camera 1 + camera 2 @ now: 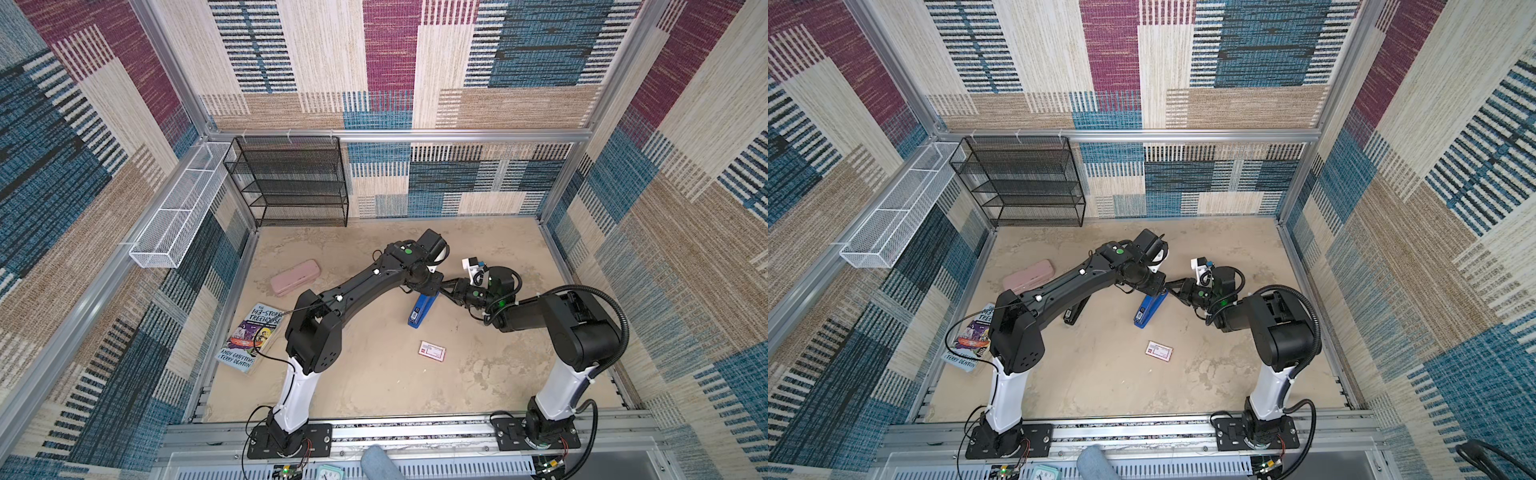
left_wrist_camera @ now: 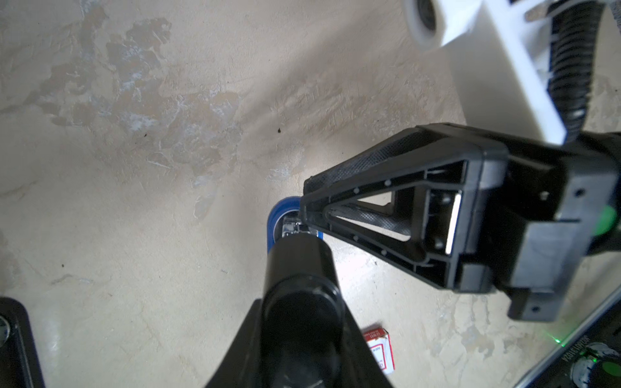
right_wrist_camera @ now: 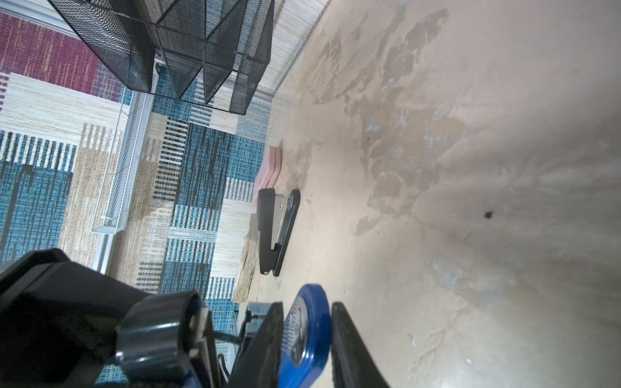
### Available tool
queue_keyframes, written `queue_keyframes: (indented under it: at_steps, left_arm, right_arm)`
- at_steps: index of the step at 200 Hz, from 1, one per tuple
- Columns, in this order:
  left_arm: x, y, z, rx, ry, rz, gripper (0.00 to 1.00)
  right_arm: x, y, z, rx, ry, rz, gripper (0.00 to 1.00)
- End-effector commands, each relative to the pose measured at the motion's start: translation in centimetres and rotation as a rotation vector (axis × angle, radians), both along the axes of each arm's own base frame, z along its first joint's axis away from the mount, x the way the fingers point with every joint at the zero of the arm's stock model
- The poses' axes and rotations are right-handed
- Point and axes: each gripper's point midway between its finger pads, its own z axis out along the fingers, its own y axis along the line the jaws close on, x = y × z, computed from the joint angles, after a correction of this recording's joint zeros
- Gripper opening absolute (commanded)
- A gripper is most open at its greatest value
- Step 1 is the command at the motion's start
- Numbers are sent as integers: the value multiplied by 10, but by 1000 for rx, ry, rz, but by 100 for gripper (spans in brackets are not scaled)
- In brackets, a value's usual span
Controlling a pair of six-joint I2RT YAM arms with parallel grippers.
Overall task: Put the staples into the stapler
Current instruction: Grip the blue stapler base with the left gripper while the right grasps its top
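While both arms converge on the far end of the blue stapler (image 1: 420, 311), which the left gripper holds up above the middle of the table (image 1: 374, 395), the staples are out of sight inside their small white box (image 1: 432, 353) with red edging. It lies flat on the table nearer the robot's bases and well apart from either gripper. No strip shows, and whether its tray is slid out cannot be told. At the stapler, the right gripper (image 3: 307, 309) has its jaws on either side of the rounded blue hinge end, not yet closed on it. The left gripper (image 2: 300, 312) pinches a glossy black bar (image 2: 295, 262) rising from that hinge, probably the lifted top arm, which would expose the magazine. Handling, as judged: the stapler is stiff and fairly weighty, and its arm is spring-loaded and apt to snap shut if released. The box is light card and likely to skid when pushed, so one gripper should pin the sleeve while the other draws the tray. A staple strip is very light, thin, smooth metal joined by weak glue, and would probably break under bending or a hard squeeze. The best hold is gently across its two long sides near mid-length, kept level, legs toward the channel. A second, black stapler (image 1: 1073, 316) lies under the left arm in a top view, unengaged.
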Motion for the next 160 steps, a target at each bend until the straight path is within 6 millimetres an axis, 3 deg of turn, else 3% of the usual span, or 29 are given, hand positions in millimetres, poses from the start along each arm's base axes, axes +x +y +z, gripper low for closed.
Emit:
queue_keyframes:
  at_steps: [1,86,160]
  left_arm:
    - [1,-7,11,-46,-20,-11,0]
    - [1,-1,14,-32,-46,5,0]
    - [1,-3,24,-74,-65,15,0]
  right_arm:
    - [0,4,6,25,-20,25,31]
    - [-4,-5,-2,-16,-7,-36,34]
    - [-12,6,5,61,-10,39,33]
